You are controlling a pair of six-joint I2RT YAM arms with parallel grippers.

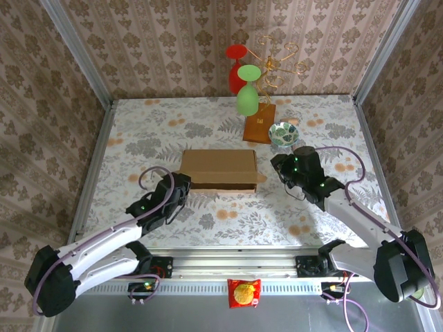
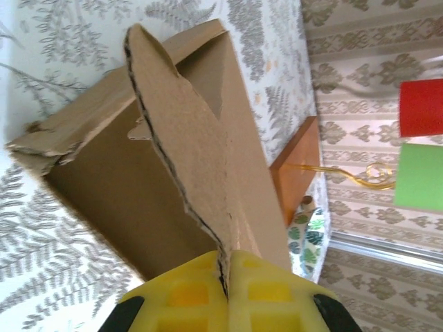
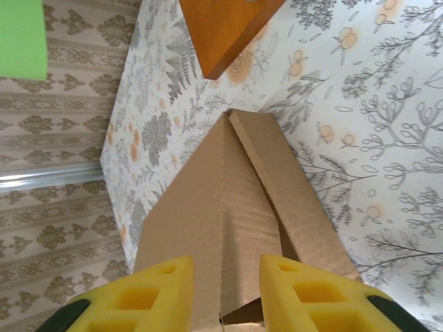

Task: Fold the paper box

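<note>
On the floral-patterned desk [image 1: 138,138], the paper box [image 1: 220,168] lies at centre, partly folded, with the left claw [image 2: 227,280] clamped on its left-end flap [image 2: 180,138] and the right claw [image 3: 226,294] open beyond its right end

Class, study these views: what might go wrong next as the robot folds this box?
The left jaws pinch one thin flap; pulling may tear it. The right jaws stand apart, clear of the box's end, so it may spring open. The bowl sits close to the right jaws; a swing may knock it.
</note>
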